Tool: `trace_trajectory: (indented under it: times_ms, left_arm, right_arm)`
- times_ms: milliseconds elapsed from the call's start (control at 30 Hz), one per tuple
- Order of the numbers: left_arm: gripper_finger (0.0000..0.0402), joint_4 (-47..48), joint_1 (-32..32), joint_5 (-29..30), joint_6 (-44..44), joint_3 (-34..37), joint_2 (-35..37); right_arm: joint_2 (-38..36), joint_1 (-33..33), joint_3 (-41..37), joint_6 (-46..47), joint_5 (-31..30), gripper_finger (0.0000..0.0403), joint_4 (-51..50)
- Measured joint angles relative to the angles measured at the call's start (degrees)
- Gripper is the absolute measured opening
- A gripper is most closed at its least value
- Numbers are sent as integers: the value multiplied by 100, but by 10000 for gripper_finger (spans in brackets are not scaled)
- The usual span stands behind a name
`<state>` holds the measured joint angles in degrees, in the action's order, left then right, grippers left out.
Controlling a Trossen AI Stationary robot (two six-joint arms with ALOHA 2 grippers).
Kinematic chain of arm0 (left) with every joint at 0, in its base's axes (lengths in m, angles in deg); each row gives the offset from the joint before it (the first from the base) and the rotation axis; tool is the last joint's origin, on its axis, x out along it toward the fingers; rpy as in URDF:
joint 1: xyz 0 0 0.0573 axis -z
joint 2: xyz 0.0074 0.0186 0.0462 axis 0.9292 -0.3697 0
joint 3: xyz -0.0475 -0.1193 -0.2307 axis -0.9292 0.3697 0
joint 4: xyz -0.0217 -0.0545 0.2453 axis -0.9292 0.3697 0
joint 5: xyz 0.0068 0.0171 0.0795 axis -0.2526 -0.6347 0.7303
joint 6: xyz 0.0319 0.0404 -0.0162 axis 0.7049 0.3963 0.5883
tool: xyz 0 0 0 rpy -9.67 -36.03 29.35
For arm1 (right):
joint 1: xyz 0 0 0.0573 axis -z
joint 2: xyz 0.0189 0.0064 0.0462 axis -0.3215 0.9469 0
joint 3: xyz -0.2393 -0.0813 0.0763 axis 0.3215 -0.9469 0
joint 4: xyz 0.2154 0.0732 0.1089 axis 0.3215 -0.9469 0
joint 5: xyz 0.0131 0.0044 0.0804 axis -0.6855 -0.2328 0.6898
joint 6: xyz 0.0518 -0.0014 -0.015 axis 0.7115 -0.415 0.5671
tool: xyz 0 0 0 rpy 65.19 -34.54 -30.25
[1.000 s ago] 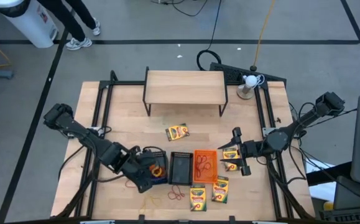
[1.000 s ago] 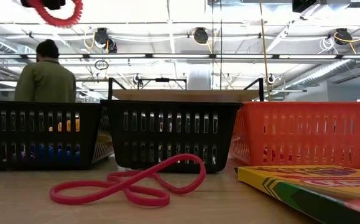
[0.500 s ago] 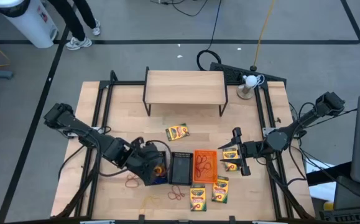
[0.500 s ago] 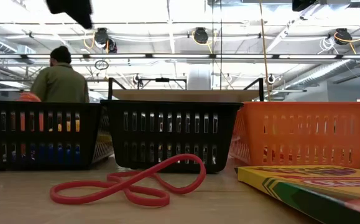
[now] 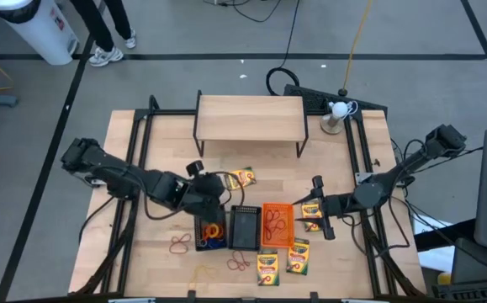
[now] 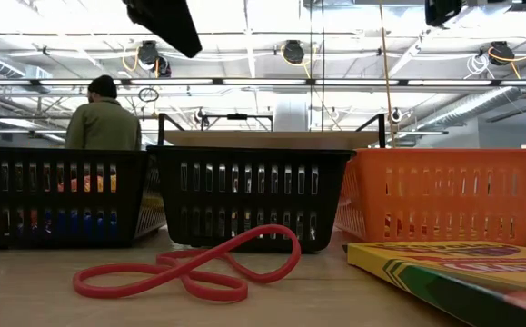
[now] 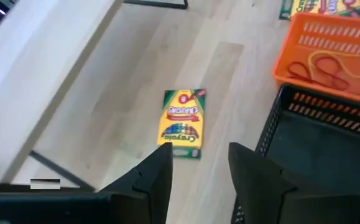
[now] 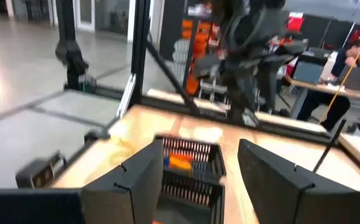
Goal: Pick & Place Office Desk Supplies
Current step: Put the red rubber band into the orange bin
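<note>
The left gripper is hovering near the middle of the table, just above the far end of the left black tray; its jaws are standing apart with nothing between them, and its wrist camera is looking down on a lone crayon box lying flat on the wood, between the trays and the wooden shelf at the far edge. The right gripper is waiting toward the right edge, jaws parted and empty as far as its own camera shows, hanging over one crayon box beside the orange tray.

Sorting looks partly done; the left black tray is holding orange and blue bands, and red bands are lying in the orange tray; the middle black tray is looking empty from above, though I cannot be sure. Plenty is left, by my reckoning: a red band is lying loose near the front-left, another red band is curling on the wood in front of the trays, and two more crayon boxes are sitting along the front edge; my guess is the lone box is next for the left arm.
</note>
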<state>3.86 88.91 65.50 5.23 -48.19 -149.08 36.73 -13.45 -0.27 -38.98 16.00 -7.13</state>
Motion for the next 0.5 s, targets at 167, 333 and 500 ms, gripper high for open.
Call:
trace_trajectory:
  times_ms: [167,333,500]
  left_arm:
    - [159,-43,-177,-1186,-15,0,0]
    - [159,550,-217,-2989,-719,0,0]
    - [159,1584,163,-3641,-1682,2,0]
  right_arm:
    - [-1,55,0,-386,-12,196,-78]
    - [-25,222,0,-730,-13,196,106]
    - [-24,446,0,-874,-13,196,190]
